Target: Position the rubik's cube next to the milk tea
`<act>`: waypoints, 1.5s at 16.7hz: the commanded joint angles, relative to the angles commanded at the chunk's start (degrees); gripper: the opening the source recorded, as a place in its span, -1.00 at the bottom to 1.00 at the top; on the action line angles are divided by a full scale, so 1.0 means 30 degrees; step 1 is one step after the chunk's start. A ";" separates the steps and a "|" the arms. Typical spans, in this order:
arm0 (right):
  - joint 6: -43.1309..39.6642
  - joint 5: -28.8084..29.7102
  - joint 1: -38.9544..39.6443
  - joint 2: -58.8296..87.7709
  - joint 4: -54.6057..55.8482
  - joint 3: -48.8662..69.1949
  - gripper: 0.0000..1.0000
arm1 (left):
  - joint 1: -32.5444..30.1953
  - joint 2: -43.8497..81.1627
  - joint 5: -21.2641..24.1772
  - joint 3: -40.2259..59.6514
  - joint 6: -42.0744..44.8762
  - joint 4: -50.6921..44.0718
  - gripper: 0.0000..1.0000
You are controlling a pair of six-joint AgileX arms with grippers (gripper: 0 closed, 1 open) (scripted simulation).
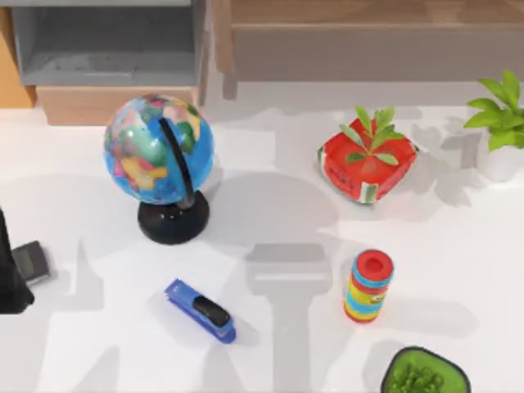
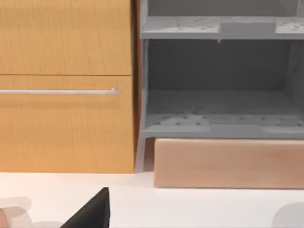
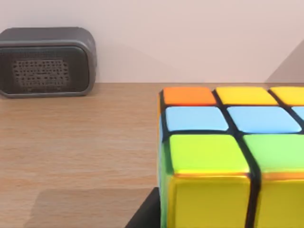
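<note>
Red box-like thing sits on the white table (image 1: 270,327), right of centre twd the back: red top, white & green at its edges, turned a bit askew. Green leaves (image 1: 372,135) show over its top; can't tell if they rest on it or hang above. It stands alone, well apart from the globe (image 1: 159,150) on its black stand over to the left. The striped cylinder (image 1: 368,286) is upright, nearer the front & roughly in line w/ the red thing, w/ a clear gap between them. Blue stapler (image 1: 201,310) lies at an angle near front centre. Potted plant (image 1: 499,123) at the far right edge, a green bin (image 1: 426,372) at the front right corner.

L gripper (image 2: 90,213) is parked at the table's left edge. Its wrist view looks at a wood cabinet (image 2: 66,118), a grey shelf unit (image 2: 218,114) and a pale wood block (image 2: 228,164) under it. Can't tell its grip state.

R gripper (image 3: 145,213): a dark edge of it shows just beside the cube (image 3: 209,152) w/ orange, yellow, blue & green tiles. That one stands on a wood surface (image 3: 76,142) w/ a grey speaker (image 3: 45,61) further back by the wall. Grip state can't be told either.
</note>
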 joint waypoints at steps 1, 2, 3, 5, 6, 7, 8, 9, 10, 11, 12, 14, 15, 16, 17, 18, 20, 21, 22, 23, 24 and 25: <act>0.0000 0.0000 0.0000 0.0000 0.0000 0.0000 -1.00 | 0.0000 0.0000 0.0000 0.0000 0.0000 0.0000 1.00; 0.0000 0.0000 0.0000 0.0000 0.0000 0.0000 -1.00 | 0.0000 0.0000 0.0000 0.0000 0.0000 0.0000 1.00; 0.0000 0.0000 0.0000 0.0000 0.0000 0.0000 -1.00 | 0.0000 0.0000 0.0000 0.0000 0.0000 0.0000 1.00; 0.0000 0.0000 0.0000 0.0000 0.0000 0.0000 -1.00 | 0.0000 0.0000 0.0000 0.0000 0.0000 0.0000 1.00; 0.0000 0.0000 0.0000 0.0000 0.0000 0.0000 -1.00 | 0.0000 0.0000 0.0000 0.0000 0.0000 0.0000 1.00; 0.0031 -0.0009 0.0023 -0.0032 -0.0001 0.0009 -1.00 | 0.0000 0.0000 0.0000 0.0000 0.0000 0.0000 1.00; 0.0015 -0.0020 0.0016 -0.0073 0.0023 0.0049 -1.00 | 0.0000 0.0000 0.0000 0.0000 0.0000 0.0000 1.00; -0.0007 -0.0059 0.0007 -0.0179 0.0021 0.0168 -1.00 | 0.0000 0.0000 0.0000 0.0000 0.0000 0.0000 1.00; -0.0025 -0.0099 0.0010 -0.0252 -0.0136 0.0322 -1.00 | 0.0000 0.0000 0.0000 0.0000 0.0000 0.0000 1.00; -0.0034 -0.0103 -0.0002 -0.0227 -0.0416 0.0499 -1.00 | 0.0000 0.0000 0.0000 0.0000 0.0000 0.0000 1.00; -0.0011 -0.0073 -0.0013 -0.0123 -0.0653 0.0675 -1.00 | 0.0000 0.0000 0.0000 0.0000 0.0000 0.0000 1.00; 0.0030 -0.0015 0.0015 0.0079 -0.0804 0.0922 -1.00 | 0.0000 0.0000 0.0000 0.0000 0.0000 0.0000 1.00; 0.0030 -0.0015 0.0016 0.0081 -0.0804 0.0924 -1.00 | 0.0000 0.0000 0.0000 0.0000 0.0000 0.0000 1.00; 0.0030 -0.0015 0.0016 0.0081 -0.0804 0.0924 -1.00 | 0.0000 0.0000 0.0000 0.0000 0.0000 0.0000 1.00; 0.0058 -0.0029 0.0018 0.0034 -0.0776 0.0862 -1.00 | 0.0000 0.0000 0.0000 0.0000 0.0000 0.0000 1.00; 0.0058 -0.0029 0.0018 0.0034 -0.0776 0.0862 -1.00 | 0.0000 0.0000 0.0000 0.0000 0.0000 0.0000 1.00; 0.0095 0.0127 -0.0079 -0.0504 -0.1127 0.0980 -1.00 | 0.0000 0.0000 0.0000 0.0000 0.0000 0.0000 1.00; 0.0122 0.0295 -0.0230 -0.1048 -0.1535 0.0872 -1.00 | 0.0000 0.0000 0.0000 0.0000 0.0000 0.0000 1.00; 0.0148 0.0515 -0.0422 -0.1770 -0.2110 0.0612 -1.00 | 0.0000 0.0000 0.0000 0.0000 0.0000 0.0000 1.00; 0.0169 0.0770 -0.0639 -0.2667 -0.2816 0.0248 -1.00 | 0.0000 0.0000 0.0000 0.0000 0.0000 0.0000 1.00; 0.0172 0.1049 -0.0883 -0.3730 -0.3630 -0.0185 -1.00 | 0.0000 0.0000 0.0000 0.0000 0.0000 0.0000 1.00; 0.0142 0.1351 -0.1157 -0.4877 -0.4541 -0.0703 -1.00 | 0.0000 0.0000 0.0000 0.0000 0.0000 0.0000 1.00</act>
